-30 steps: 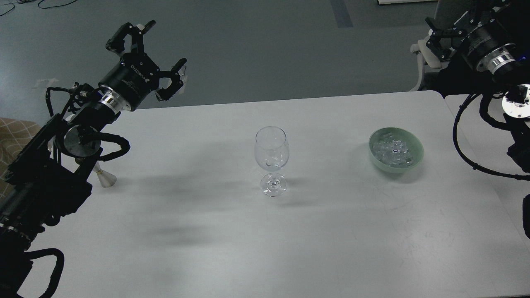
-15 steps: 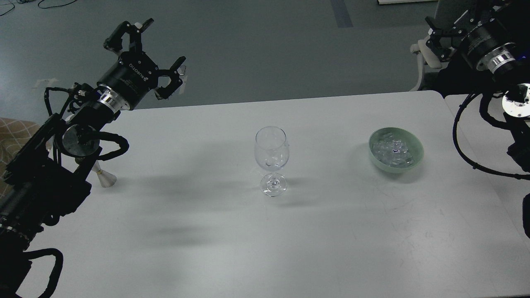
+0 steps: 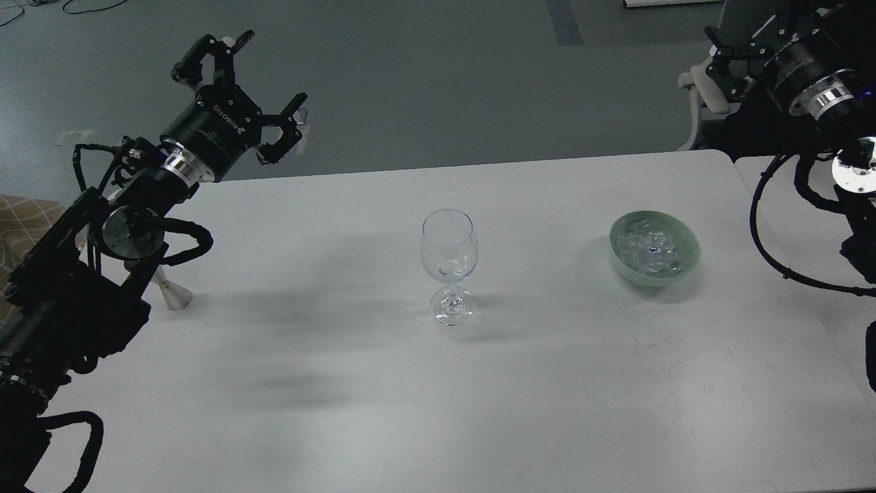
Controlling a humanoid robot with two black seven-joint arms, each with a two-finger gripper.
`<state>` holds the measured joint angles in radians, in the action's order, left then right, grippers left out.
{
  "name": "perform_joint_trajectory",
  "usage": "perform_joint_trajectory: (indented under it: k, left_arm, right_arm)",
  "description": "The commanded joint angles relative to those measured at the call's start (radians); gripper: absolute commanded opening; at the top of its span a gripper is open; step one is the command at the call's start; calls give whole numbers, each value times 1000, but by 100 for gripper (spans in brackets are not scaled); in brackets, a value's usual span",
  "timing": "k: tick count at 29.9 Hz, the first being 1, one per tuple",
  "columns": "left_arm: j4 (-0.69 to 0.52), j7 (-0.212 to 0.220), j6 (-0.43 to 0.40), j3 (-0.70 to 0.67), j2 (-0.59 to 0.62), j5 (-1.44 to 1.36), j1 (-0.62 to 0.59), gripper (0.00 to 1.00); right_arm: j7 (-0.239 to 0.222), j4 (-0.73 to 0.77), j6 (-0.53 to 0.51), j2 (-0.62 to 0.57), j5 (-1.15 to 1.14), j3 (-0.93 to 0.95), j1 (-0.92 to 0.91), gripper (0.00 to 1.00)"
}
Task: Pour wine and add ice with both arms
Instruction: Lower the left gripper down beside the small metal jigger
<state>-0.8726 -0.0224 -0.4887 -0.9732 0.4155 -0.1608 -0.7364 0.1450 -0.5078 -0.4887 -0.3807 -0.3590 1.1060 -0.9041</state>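
Observation:
An empty clear wine glass [image 3: 448, 263] stands upright at the middle of the white table [image 3: 356, 411]. The ice [image 3: 649, 248] lies heaped in a pale green bowl [image 3: 690, 261] to the right of the glass. No wine shows. My left gripper [image 3: 272, 68] hangs open above the table's far left edge, well away from the glass, with nothing in it. My right gripper [image 3: 713, 51] is raised at the top right beyond the table's far corner, its fingers apart and empty.
A small pale cone-shaped thing [image 3: 175, 296] stands on the table at the left, partly hidden behind my left arm. A white chair [image 3: 698, 92] stands behind the table's far right corner. A second table surface [image 3: 787, 205] adjoins on the right.
My left gripper has stayed where it was. The right arm has not moved either. Glass and bowl have not moved.

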Motion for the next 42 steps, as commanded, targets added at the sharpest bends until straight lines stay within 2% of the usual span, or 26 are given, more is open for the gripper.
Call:
perform_joint_trajectory:
  k: [1, 5, 10, 13, 15, 21, 23, 31, 42]
  left_arm:
    - [-52, 22, 0, -15, 23, 46, 3, 98]
    - [-156, 64, 18, -27, 118, 131, 60, 97]
    - [-336, 65, 47, -68, 278, 289, 211, 97]
    - [-431, 65, 78, -143, 342, 385, 342, 97]
    - [-514, 65, 94, -241, 384, 431, 501, 97]
    - [-647, 78, 108, -465, 376, 498, 837, 97]
    - [-686, 78, 149, -515, 350, 552, 944, 97]
    - [-743, 79, 280, -575, 211, 566, 1060, 97]
    - [-721, 73, 298, -578, 16, 517, 1071, 97]
  right_arm:
    - [-1, -3, 0, -4, 0, 0, 1, 100]
    - [-1, -5, 0, -7, 0, 0, 1, 100]
    - [1, -5, 0, -17, 0, 0, 2, 100]
    - [-1, -6, 0, -18, 2, 0, 2, 100]
    - [1, -6, 0, -18, 0, 0, 4, 100]
    - [-1, -5, 0, -17, 0, -2, 4, 100]
    - [-1, -5, 0, -15, 0, -3, 4, 100]
    - [-1, -5, 0, -9, 0, -3, 7, 100]
    - [-1, -5, 0, -17, 0, -3, 22, 100]
